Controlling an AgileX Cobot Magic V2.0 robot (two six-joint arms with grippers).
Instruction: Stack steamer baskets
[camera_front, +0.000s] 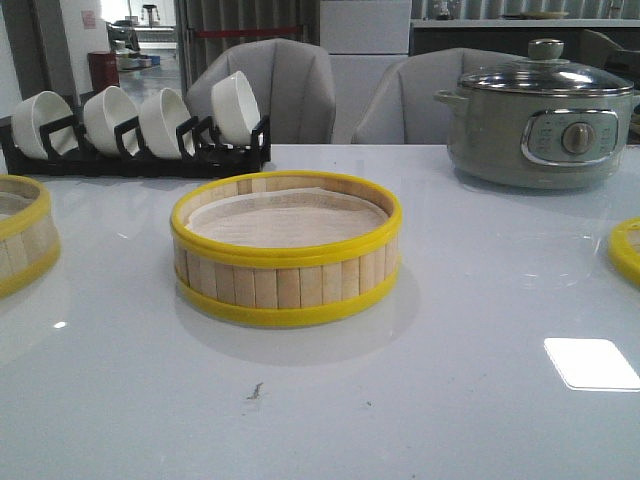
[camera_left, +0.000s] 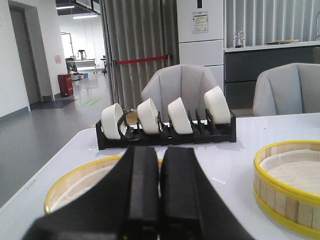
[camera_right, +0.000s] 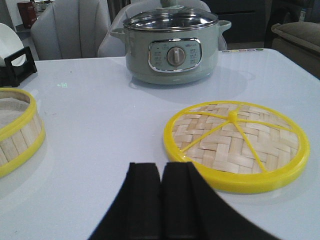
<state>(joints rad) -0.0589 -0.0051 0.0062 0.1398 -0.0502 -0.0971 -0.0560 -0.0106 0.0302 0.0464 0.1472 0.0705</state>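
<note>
One steamer basket (camera_front: 290, 285), with pale slat walls, yellow rims and a pale liner, stands in the middle of the white table. A second steamer basket (camera_front: 20, 255) is cut off at the left edge. In the left wrist view my left gripper (camera_left: 160, 149) is shut and empty, hovering over the near rim of that left basket (camera_left: 75, 172), with the middle basket (camera_left: 285, 197) off to one side. My right gripper (camera_right: 162, 165) is also shut and empty, just short of a flat woven lid (camera_right: 235, 145) with a yellow rim. Neither gripper shows in the front view.
A black rack of white bowls (camera_front: 135, 130) stands at the back left. A grey-green electric pot (camera_front: 540, 115) with a glass lid sits at the back right. The woven lid's rim (camera_front: 625, 250) shows at the right edge. Grey chairs stand behind the table.
</note>
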